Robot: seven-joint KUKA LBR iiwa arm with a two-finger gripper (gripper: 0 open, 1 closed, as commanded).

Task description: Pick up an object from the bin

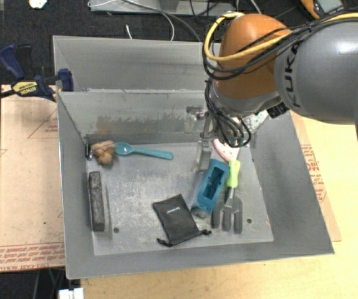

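Note:
My gripper (201, 157) hangs below the orange cover at the right middle of the bin, reaching down close to the floor. Just right of it and below lies a blue rectangular block (209, 186), tilted, its upper end beside the gripper. A tool with a yellow-green handle (233, 174) and grey prongs (229, 215) lies against the block's right side. A pink piece (222, 148) shows under the cables at the tool's upper end. A black flat pouch (178, 220) rests lower left of the block.
A teal spoon (144, 152) and a brown lump (104, 154) lie near the back wall at the left. A dark grey bar (95, 199) lies along the left wall. The arm and its cables cover the bin's back right corner.

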